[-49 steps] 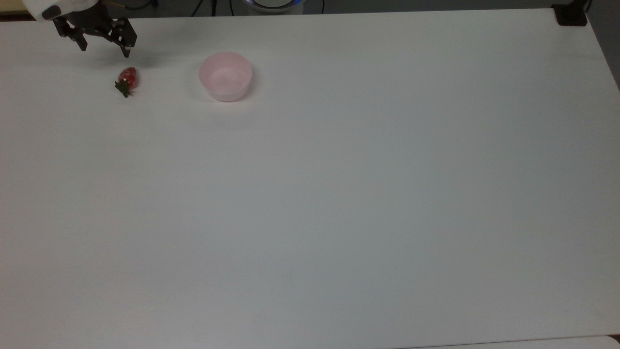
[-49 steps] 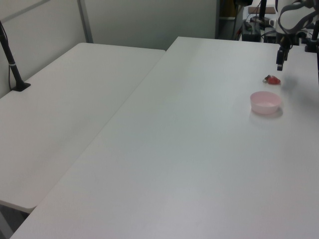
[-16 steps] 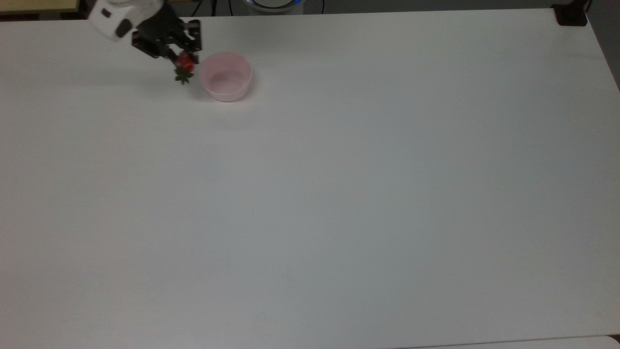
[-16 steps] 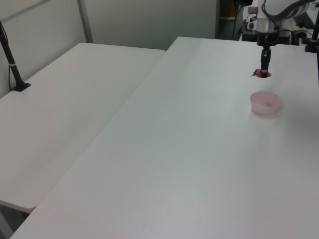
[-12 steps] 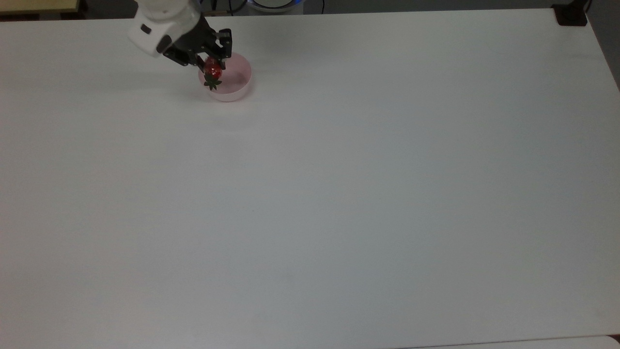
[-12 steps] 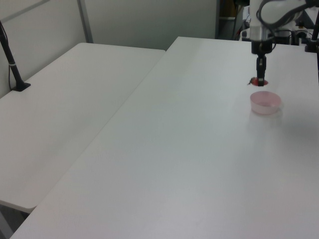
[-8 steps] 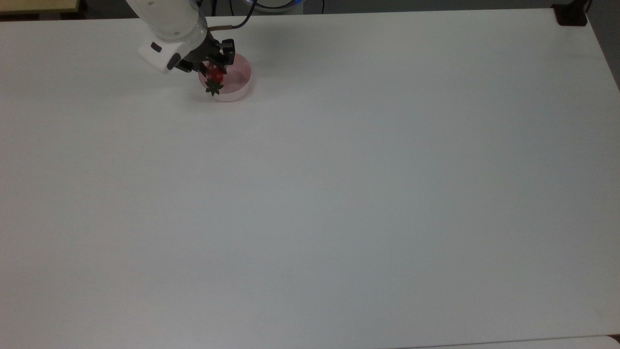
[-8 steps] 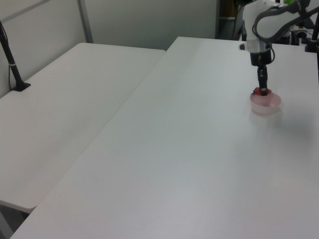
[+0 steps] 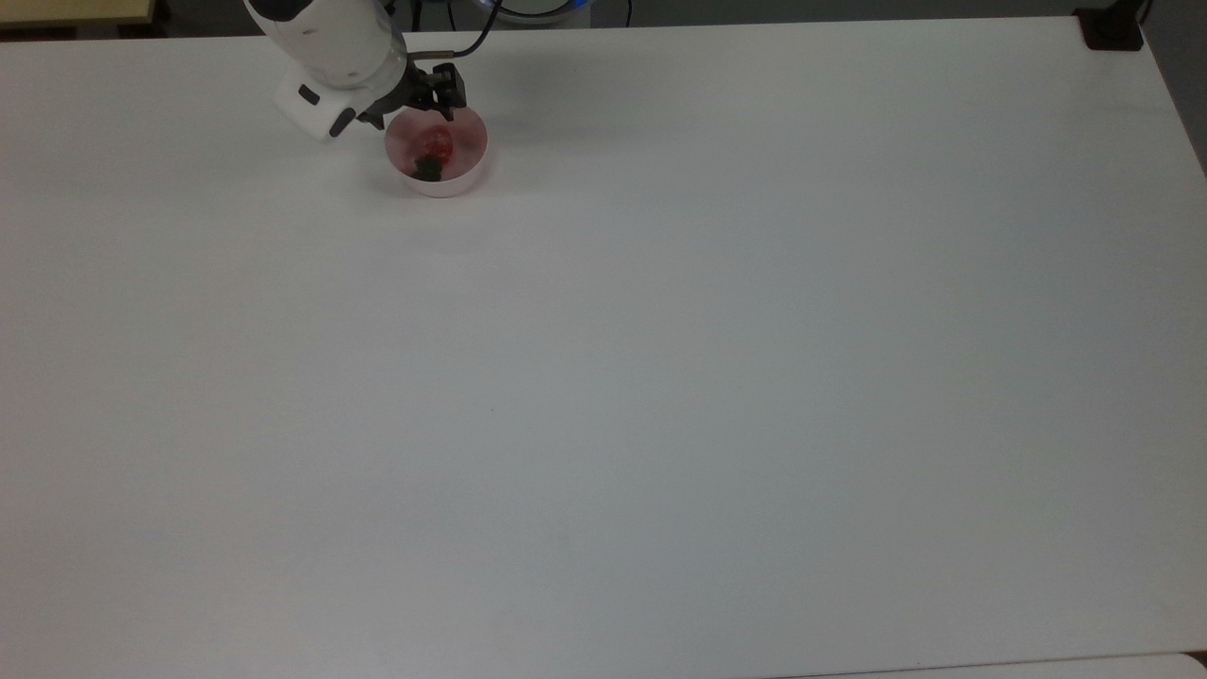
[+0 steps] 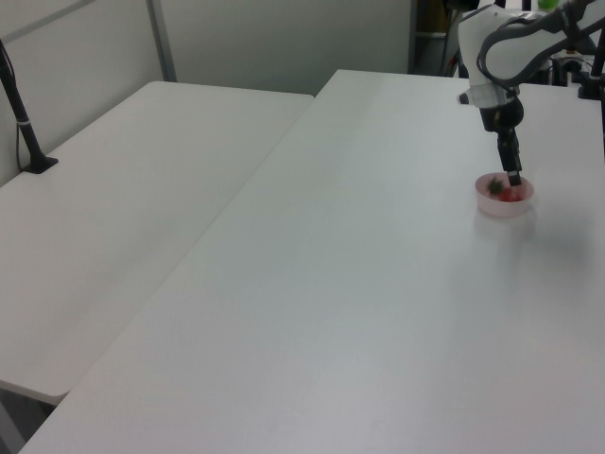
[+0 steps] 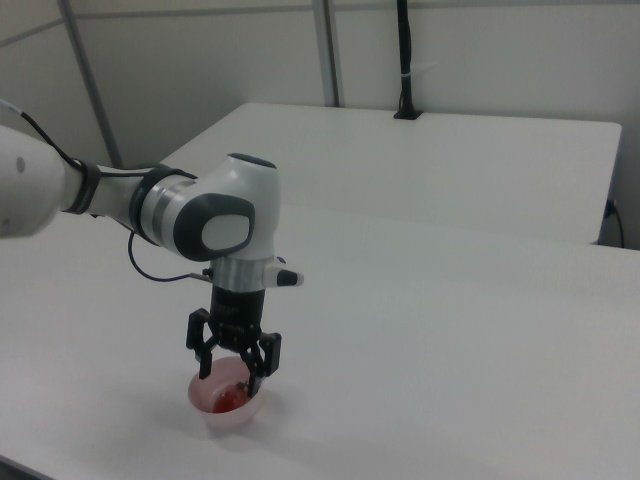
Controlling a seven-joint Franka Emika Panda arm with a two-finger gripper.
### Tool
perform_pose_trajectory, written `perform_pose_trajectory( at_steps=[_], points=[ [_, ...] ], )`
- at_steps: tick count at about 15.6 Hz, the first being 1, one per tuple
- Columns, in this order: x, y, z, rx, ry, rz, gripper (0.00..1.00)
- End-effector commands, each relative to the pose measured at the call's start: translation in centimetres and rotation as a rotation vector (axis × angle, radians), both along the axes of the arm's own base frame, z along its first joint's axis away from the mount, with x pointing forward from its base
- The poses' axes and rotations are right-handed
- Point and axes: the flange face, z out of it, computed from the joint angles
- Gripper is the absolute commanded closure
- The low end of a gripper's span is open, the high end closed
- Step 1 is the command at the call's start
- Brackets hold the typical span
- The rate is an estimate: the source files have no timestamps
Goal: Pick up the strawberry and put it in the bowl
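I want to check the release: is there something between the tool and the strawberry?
Nothing; in the right view the open tool hangs just above the strawberry, which lies in the bowl.

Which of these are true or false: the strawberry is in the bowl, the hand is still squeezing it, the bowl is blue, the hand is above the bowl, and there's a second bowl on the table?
1. The strawberry lies inside the bowl. True.
2. The hand is squeezing the strawberry. False: its fingers are spread open and the strawberry lies loose below them.
3. The bowl is blue. False: it is pale pink.
4. The hand is just above the bowl. True.
5. A second bowl stands on the table. False: there is one bowl.
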Motion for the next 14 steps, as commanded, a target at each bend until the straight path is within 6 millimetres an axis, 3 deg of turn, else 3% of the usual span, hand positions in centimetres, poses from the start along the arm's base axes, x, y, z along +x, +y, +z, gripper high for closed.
perform_pose_trajectory(
  at_steps=[1,4,7,9,11,14],
  points=[
    [1.3,0.8,5.4,-0.036,-0.015,-0.060,0.00],
    [2.2,0.9,13.0,-0.005,-0.068,-0.143,0.00],
    [1.5,0.7,21.1,-0.040,-0.199,-0.260,0.00],
    [0.5,0.7,25.1,-0.055,-0.273,-0.326,0.00],
    [-0.6,0.7,27.5,-0.066,-0.322,-0.413,0.00],
    [-0.9,1.5,27.8,-0.075,-0.327,-0.424,0.00]
  ],
)
